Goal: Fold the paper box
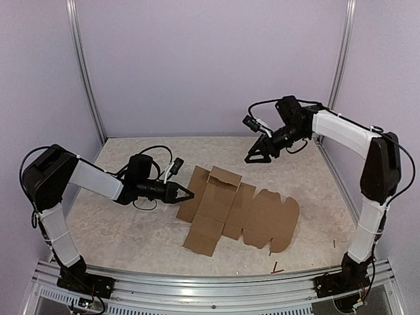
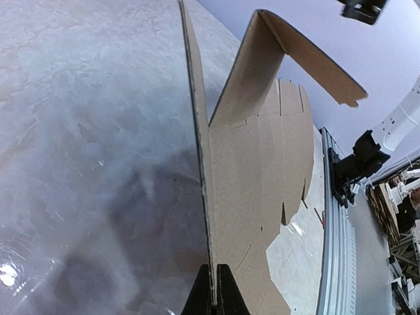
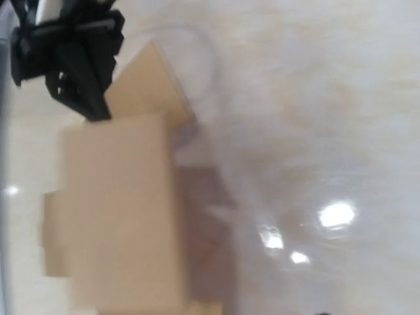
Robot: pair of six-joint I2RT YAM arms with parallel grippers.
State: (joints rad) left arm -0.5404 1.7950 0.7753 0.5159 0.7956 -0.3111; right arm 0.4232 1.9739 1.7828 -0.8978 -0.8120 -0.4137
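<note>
The paper box (image 1: 239,210) is a brown die-cut cardboard sheet lying mostly flat in the middle of the table. One far panel (image 1: 225,177) is bent upward. My left gripper (image 1: 189,195) is low at the sheet's left edge. In the left wrist view it (image 2: 215,272) is shut on that thin edge, with the raised flap (image 2: 262,72) beyond. My right gripper (image 1: 252,157) hangs in the air behind the sheet, touching nothing. Its own fingers do not show in the blurred right wrist view, which looks down on the paper box (image 3: 118,216) and the left gripper (image 3: 79,59).
A small red scrap (image 1: 275,268) lies near the front edge and a dark stick (image 1: 333,244) at the right. An aluminium rail (image 1: 216,282) runs along the front. Pale walls with metal posts (image 1: 88,79) close the back and sides.
</note>
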